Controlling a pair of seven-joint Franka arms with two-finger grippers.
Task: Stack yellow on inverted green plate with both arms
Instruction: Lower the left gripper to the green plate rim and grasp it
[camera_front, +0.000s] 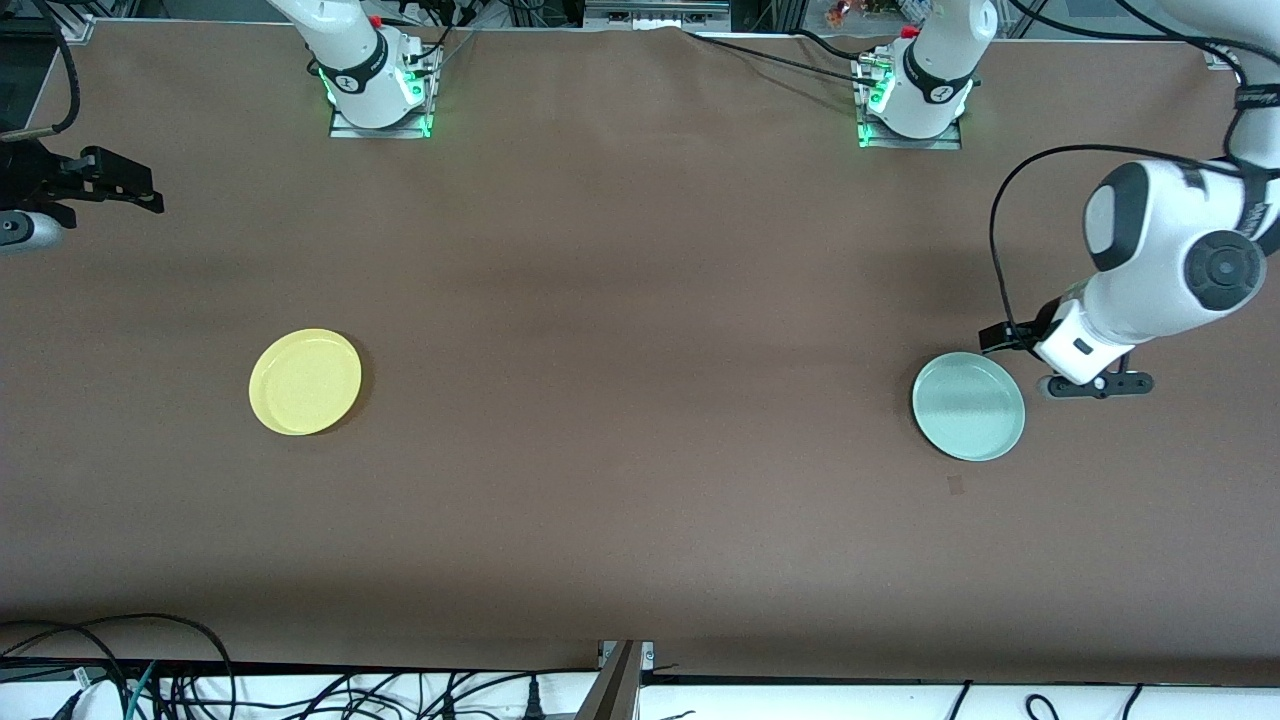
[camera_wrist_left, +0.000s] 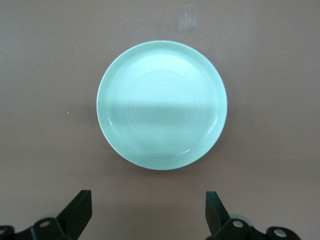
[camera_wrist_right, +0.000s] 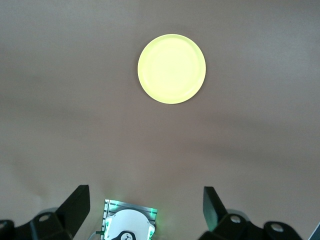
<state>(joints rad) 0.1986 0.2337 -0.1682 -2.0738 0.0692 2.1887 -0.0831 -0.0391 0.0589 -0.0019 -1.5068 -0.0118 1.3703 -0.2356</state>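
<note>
Brown counter: green plate lies upright, yellow well apart; both end effectors, left and right, open, empty; you invert green first.

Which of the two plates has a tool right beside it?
The green plate, with the left tool open beside it; the yellow plate lies alone.

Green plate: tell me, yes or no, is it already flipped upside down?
No: the green plate lies rim up on the table, its hollow inside facing the left wrist camera.
</note>
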